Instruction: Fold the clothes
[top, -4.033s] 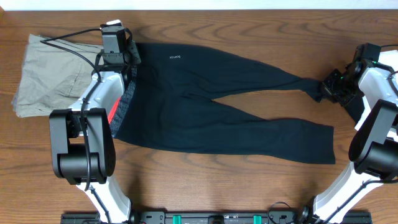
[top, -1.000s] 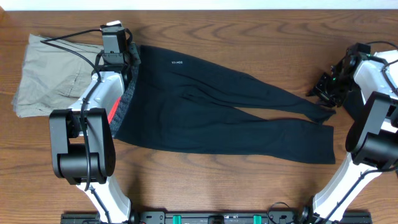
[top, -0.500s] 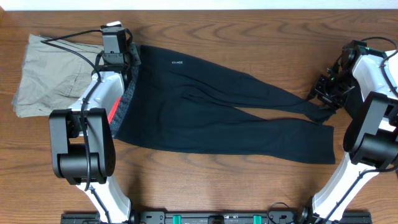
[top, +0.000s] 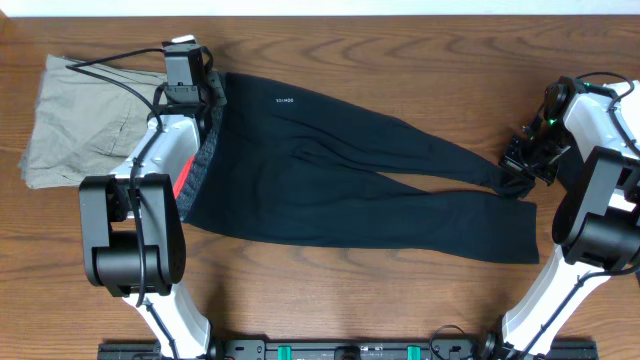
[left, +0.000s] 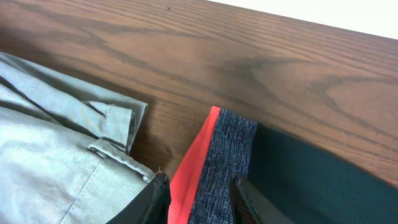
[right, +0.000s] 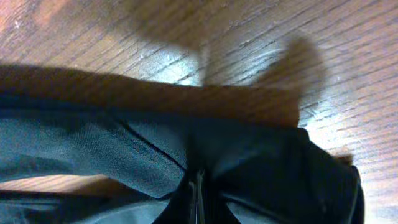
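At opposite ends, left gripper (left: 199, 193) hovers part open over red-and-grey waistband (left: 217, 162), right gripper (right: 198, 186) pinches cuff (right: 267, 168) of long black stretchy leggings (top: 380, 190); lifting clear should prevent dragging.

Left end effector (left: 199, 185) open partway, right end effector (right: 198, 182) pinched shut

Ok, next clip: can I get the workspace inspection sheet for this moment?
Surface: wooden table, dark grain.
Job's things: black leggings spread flat, waistband to the left, legs to the right.
Clutter: khaki trousers beside the waistband, far left.
Grippers: left gripper astride the waistband, not gripping it; right gripper shut on the leggings at a leg's cuff end.
Cables: black cable running to the left arm.
Surroundings: white strip beyond the far edge.
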